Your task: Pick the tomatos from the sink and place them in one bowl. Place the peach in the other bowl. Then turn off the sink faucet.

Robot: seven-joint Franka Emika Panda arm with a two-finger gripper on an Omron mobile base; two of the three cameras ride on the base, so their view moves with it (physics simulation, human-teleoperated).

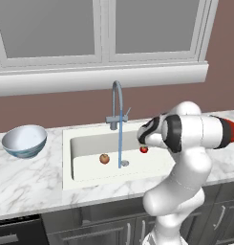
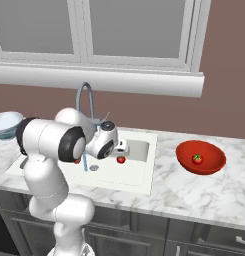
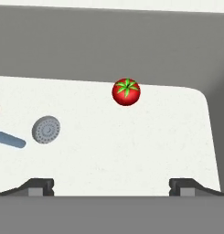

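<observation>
The arm leans over the white sink (image 1: 67, 158) with its fingers (image 3: 111, 185) spread wide and empty, their two dark tips standing at the bottom of the hand view, well apart from each other. Above them, just right of centre in the upper half of that view, a tomato (image 3: 126, 92) lies on the basin floor close to the back wall, green top facing the camera; the hand looks to be lined up over it so the fingers can drop down on either side. The round drain (image 3: 45, 130) sits at the left of that view, apart from the tomato. In the left base view the peach (image 1: 104, 158) rests on the basin floor left of the faucet (image 1: 117, 103), near the middle of the frame, so it has not yet gone to its bowl. In the right base view, at the right of the frame, the red bowl (image 2: 214, 167) stands on the marble bench (image 2: 194, 190) and holds the other tomato (image 2: 197, 159). The white and pale blue bowl (image 1: 24, 140) sits at the left edge of the left base view on the bench, with nothing visible inside it. Judging by this, one tomato is delivered and the second is the piece being lined up for a grasp.
</observation>
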